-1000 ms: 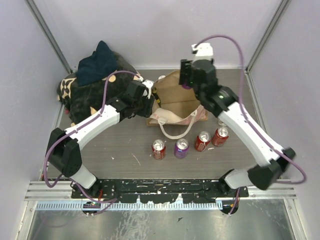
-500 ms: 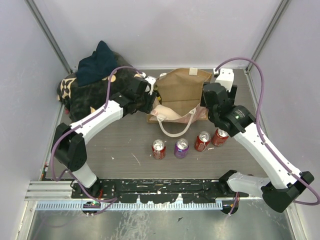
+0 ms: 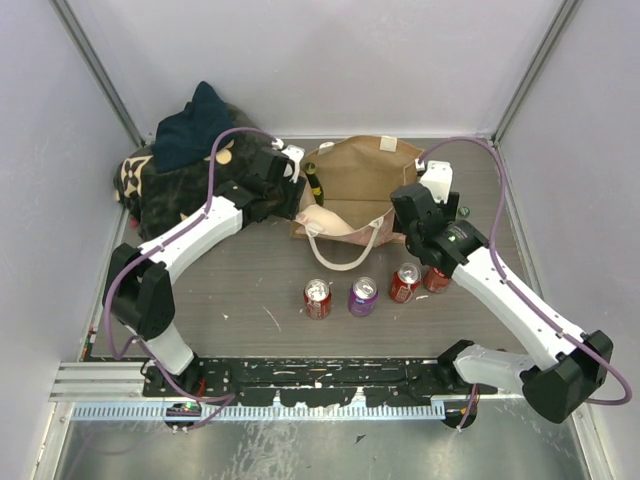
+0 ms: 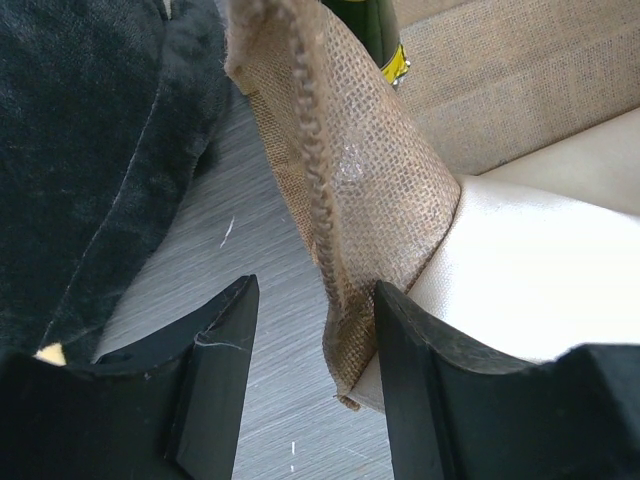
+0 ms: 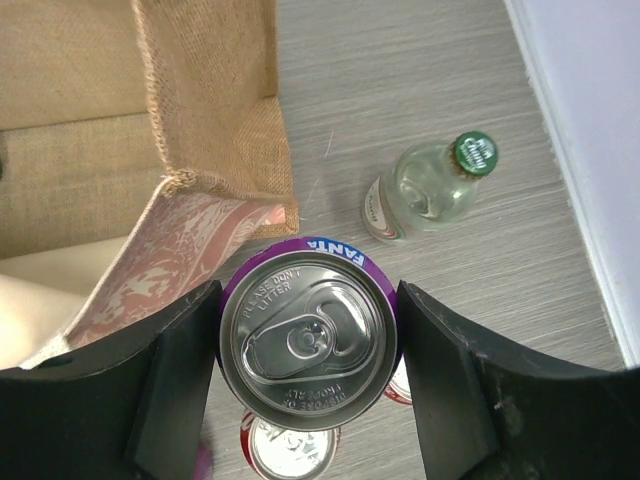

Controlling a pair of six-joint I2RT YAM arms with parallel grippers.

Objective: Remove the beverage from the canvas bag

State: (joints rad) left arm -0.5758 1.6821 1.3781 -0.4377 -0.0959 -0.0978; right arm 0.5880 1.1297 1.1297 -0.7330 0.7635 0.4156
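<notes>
The tan canvas bag (image 3: 362, 180) lies open at the back middle, cream handles toward me. A dark green bottle (image 3: 314, 186) pokes up inside its left end; it also shows in the left wrist view (image 4: 375, 30). My left gripper (image 3: 297, 196) is open, its jaws either side of the bag's burlap edge (image 4: 350, 200), which rests against the right finger (image 4: 430, 390). My right gripper (image 5: 305, 345) is shut on a purple Fanta can (image 5: 305, 340), held off the table beside the bag's right front corner (image 5: 240, 150). In the top view the right gripper (image 3: 414, 214) hides the can.
Three red cans (image 3: 317, 298) (image 3: 403, 282) (image 3: 437, 277) and a purple can (image 3: 362, 296) stand in a row in front of the bag. A clear glass bottle with a green cap (image 5: 430, 190) stands right of the bag. A black bundle (image 3: 185, 175) lies at the back left.
My right gripper has carried the purple can from above the bag's opening out to the right and down, beside the bag's right front corner. My left gripper has shifted slightly back along the bag's left edge.
</notes>
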